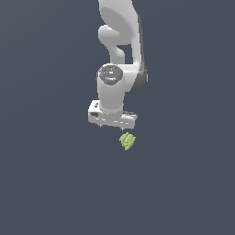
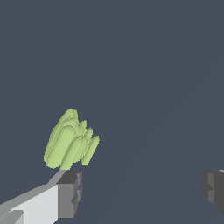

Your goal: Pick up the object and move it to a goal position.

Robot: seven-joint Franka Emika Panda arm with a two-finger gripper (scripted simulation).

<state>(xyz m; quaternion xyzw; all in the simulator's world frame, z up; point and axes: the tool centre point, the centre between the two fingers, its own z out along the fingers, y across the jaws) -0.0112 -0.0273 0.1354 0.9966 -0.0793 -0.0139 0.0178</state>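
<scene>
The gripper hangs wide open and empty above the tabletop, the ridged light-green object just beside one finger.

A white arm is seen coming down from the top centre of the frame, with the end effector pointed downward near the middle. The little light-green ridged object is found just below it, slightly toward the lower right, not gripped. Everything's set against a plain dark grey-blue backdrop.
</scene>
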